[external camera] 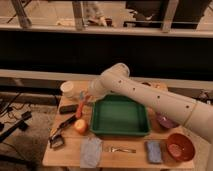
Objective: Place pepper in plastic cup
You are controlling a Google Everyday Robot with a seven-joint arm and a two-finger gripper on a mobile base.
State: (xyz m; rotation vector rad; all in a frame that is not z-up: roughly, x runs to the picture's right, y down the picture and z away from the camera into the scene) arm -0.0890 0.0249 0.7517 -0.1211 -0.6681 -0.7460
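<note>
The pepper [80,107] is a slim red-orange piece standing almost upright at the left of the wooden table, between a black flat object and the green tray. My gripper [83,100] is at the end of the white arm that reaches in from the right, right over the pepper's top and mostly hidden by the wrist. A small blue-grey shape [84,94] just right of the white tub looks like the plastic cup, partly covered by the arm.
A white tub [68,89] stands at the back left. A green tray [119,117] is in the middle. A round orange-yellow fruit [80,126], a brush [60,134], a grey cloth [91,151], a fork [120,149], a blue sponge [154,151] and a red bowl [180,146] lie around it.
</note>
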